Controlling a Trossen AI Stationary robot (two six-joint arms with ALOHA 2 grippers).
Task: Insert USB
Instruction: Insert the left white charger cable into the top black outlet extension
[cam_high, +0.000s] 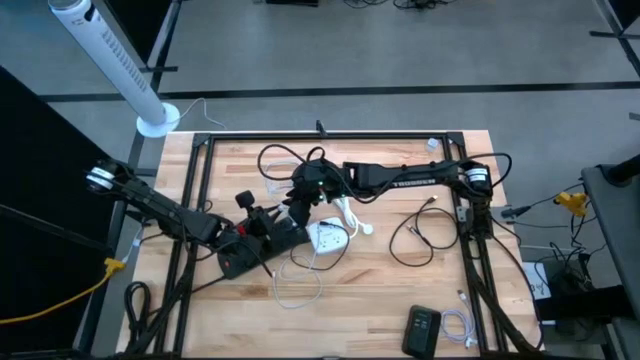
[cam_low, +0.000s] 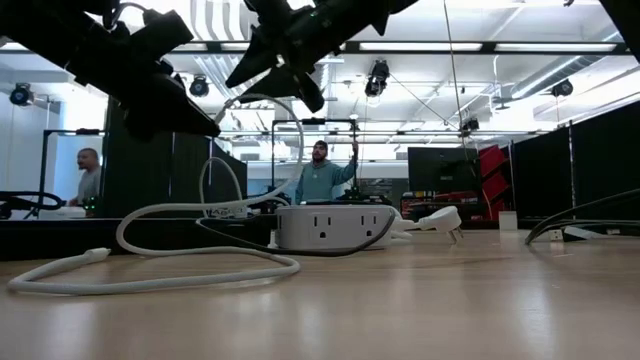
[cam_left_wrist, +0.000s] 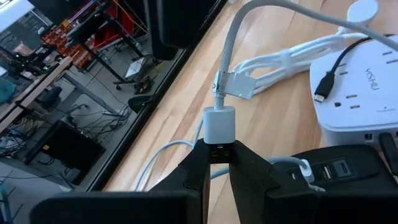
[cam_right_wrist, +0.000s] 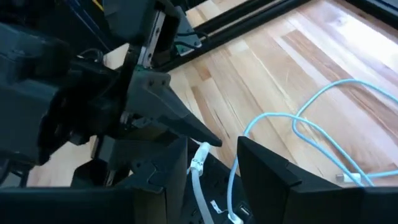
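So the left gripper is clamped on a small white USB plug block with a white braided cable running out of its far end. In the left wrist view the block sits right between the two dark fingertips, its rear end pinched by them and most of its body sticking out past the tips. Below and beside those tips there's a black hub with USB ports, with one thin white cable already plugged into it. The plug block is close to the hub but not touching it as far as I can tell.

Just beyond that is the white power strip with outlets, sitting flat on the light wooden table, with a black cable's loose end lying on top of it.

From above, the left gripper is near the table's middle, and the right gripper hangs just beside it, over the same black hub. The right wrist view shows its two dark fingers spread apart, holding nothing, with a white cable lying in the gap between them. The power strip lies just right of both grippers.

A loose black cable sits coiled off to the right, well apart.
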